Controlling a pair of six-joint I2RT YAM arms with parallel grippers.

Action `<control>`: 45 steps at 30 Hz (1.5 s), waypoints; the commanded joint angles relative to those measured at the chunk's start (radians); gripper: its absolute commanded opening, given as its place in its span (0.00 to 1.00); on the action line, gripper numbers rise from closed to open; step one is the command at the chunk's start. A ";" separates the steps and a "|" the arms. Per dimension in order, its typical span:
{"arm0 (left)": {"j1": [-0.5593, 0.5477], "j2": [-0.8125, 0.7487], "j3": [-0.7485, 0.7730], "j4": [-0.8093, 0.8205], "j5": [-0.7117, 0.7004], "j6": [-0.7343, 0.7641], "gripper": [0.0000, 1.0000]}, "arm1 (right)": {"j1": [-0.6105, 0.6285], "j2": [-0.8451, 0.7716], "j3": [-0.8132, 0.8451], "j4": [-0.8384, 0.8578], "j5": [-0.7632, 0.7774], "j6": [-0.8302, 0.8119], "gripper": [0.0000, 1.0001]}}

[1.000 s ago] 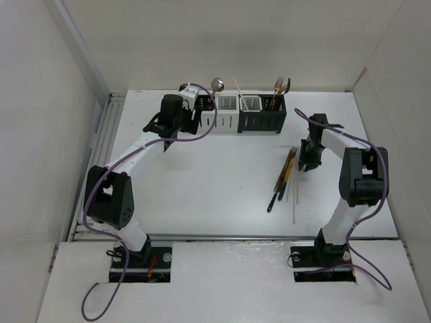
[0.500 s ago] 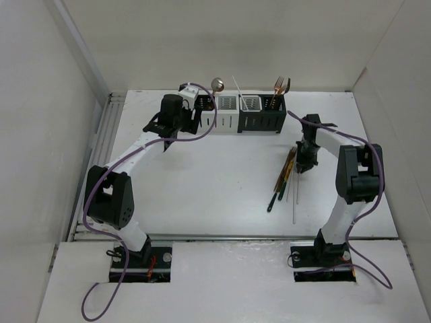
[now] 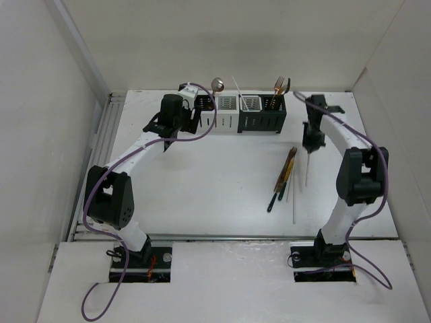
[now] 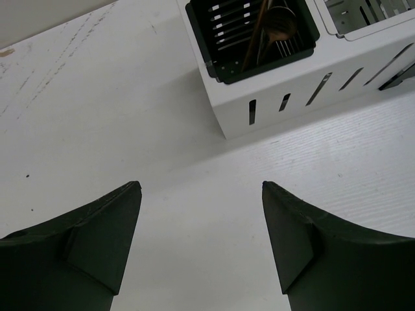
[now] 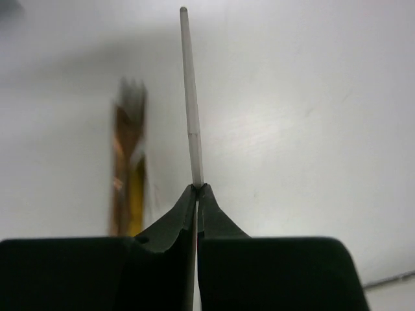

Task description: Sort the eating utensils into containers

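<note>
Right gripper just clamped one slim pale white chopstick, now lifted (next one to sort); left gripper jaws open.

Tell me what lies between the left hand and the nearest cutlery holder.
Nothing: only bare white table separates the open left hand from the holder, as the left wrist view shows.

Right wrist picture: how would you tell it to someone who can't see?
The right gripper pinches a thin pale chopstick pointing away from the camera. A blurry copper fork lies left of it on the white table.
</note>
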 commanded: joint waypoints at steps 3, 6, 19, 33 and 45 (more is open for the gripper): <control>0.003 -0.041 -0.002 0.026 -0.016 0.015 0.73 | 0.060 -0.160 0.536 0.040 0.178 -0.021 0.00; 0.003 -0.041 0.008 0.026 -0.007 0.015 0.73 | 0.173 -0.148 0.655 0.251 0.164 -0.065 0.00; -0.016 -0.041 0.010 0.016 0.004 0.034 0.73 | 0.380 0.228 0.750 0.859 0.072 -0.186 0.00; -0.016 -0.041 0.001 0.035 0.026 0.034 0.73 | 0.400 0.295 0.502 0.917 0.032 -0.177 0.00; -0.116 -0.021 0.091 -0.085 0.104 0.068 0.73 | 0.400 -0.156 0.164 0.891 0.086 -0.076 0.97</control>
